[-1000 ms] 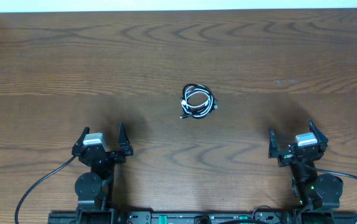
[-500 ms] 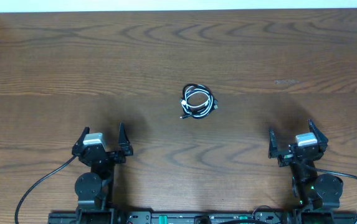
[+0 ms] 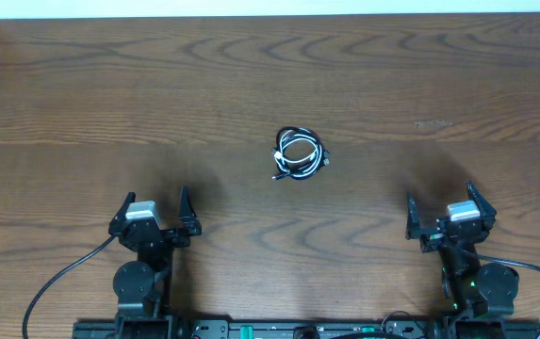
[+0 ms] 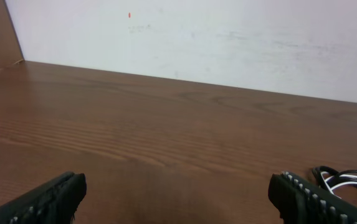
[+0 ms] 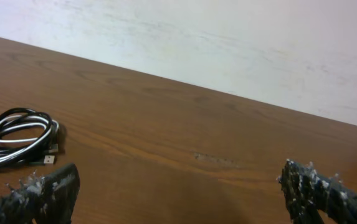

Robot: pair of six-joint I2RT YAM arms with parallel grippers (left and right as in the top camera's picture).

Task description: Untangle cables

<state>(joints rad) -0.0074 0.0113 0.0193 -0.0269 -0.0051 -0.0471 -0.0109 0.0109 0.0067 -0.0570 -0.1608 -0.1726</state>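
Left gripper (image 3: 155, 195): jaws wide apart, nothing between them, hovering well above the wooden table (image 3: 109, 94). Right gripper (image 3: 439, 195): same, jaws spread wide and empty. Both sit at the near edge of the table, well apart from each other.

The cables (image 3: 300, 153) lie in one small coiled bundle on the table, with black and white cords looped together in a rough ring. The bundle is ahead of both claws and between them: forward and to the right of the left claw, forward and to the left of the right claw. It is well apart from both and neither claw touches it. It looks a little nearer the right claw's side than the left's, though not by much.

Left wrist view: the two fingers (image 4: 47, 199) show at the bottom corners and the gap between them is bare wood. The cables (image 4: 347, 179) peek in at the far right, just past the right finger, partly cut off by the frame edge.

Right wrist view: the toothed fingers (image 5: 324, 186) are spread at the bottom corners. The cables (image 5: 16, 138) lie ahead and to the left, above the left finger, with a white plug end at the frame's left edge and a black plug end on the near side of the coil. A white wall (image 5: 228, 43) stands behind the table's far edge.
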